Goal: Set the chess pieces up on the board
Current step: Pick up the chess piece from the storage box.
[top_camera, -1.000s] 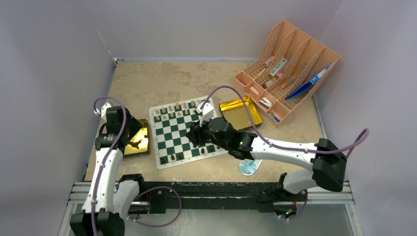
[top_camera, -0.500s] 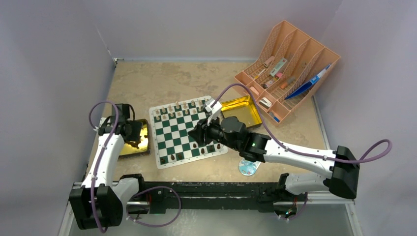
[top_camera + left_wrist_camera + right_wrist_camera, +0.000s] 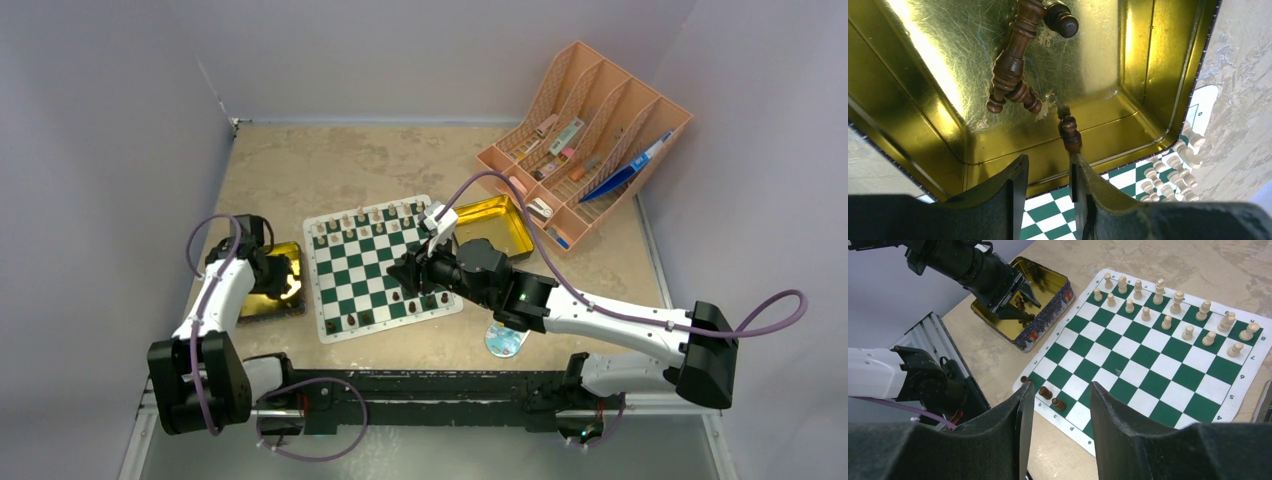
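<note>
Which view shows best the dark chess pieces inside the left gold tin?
The left wrist view: the dark chess pieces lie close and sharp in the left gold tin. The right wrist view shows them small and far. In the top view the left arm hides them.

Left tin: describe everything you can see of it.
The tin is a shallow, open rectangular box with rounded corners. It is shiny, scratched gold metal inside, with a dark speckled print outside. It lies flat on the table beside the board's left edge; whether they touch is unclear. At least three dark pieces sit on its floor. The left gripper reaches in, jaws apart, holding nothing.
</note>
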